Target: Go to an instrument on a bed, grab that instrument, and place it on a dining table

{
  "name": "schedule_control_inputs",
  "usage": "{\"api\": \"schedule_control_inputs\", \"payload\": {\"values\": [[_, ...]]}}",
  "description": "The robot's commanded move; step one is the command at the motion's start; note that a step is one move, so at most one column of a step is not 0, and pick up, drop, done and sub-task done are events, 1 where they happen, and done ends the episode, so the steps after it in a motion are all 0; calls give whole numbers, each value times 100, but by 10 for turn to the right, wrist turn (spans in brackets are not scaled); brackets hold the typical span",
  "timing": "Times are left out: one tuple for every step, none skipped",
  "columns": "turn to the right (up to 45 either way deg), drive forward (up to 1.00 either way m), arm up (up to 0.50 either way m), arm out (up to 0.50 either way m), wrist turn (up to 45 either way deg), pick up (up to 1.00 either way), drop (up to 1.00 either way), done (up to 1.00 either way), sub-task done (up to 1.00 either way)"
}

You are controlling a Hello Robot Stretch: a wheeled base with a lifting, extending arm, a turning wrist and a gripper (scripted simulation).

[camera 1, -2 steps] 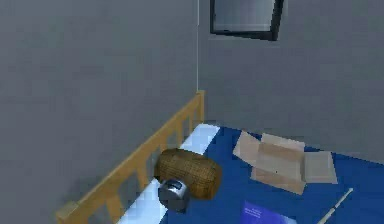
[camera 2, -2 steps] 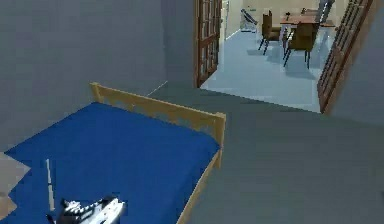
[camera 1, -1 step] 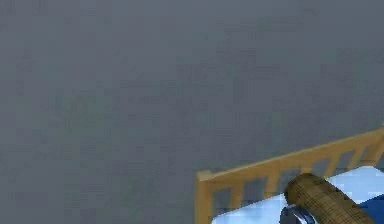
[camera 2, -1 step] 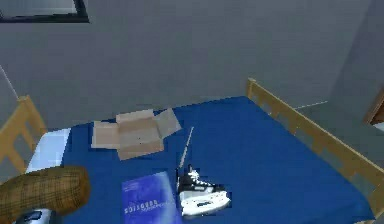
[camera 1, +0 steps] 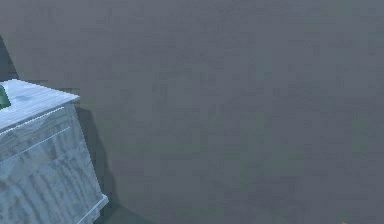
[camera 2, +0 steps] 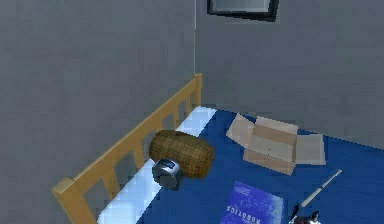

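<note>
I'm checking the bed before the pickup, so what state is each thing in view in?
Brown barrel-shaped instrument, lying on its side on the bed.
Cardboard box, upright, flaps open.
Blue book, closed, lying flat.
Small metallic object, on the bed beside the instrument; contact unclear.
Framed picture, hanging on the wall.
Pale cabinet, upright.

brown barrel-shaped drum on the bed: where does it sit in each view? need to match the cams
Forward view: grey wall, with a pale cabinet at the lower left.
Arm side view: the drum lies on its side on the blue bed, lower middle, beside the wooden headboard.
Shared landmark: probably the grey wall, which is at this view's left.
</note>
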Motion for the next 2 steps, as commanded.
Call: {"api": "schedule_control_inputs", "payload": {"values": [[0, 0, 50, 0, 0, 0, 0, 0, 0], [0, 0, 10, 0, 0, 0, 0, 0, 0]]}}
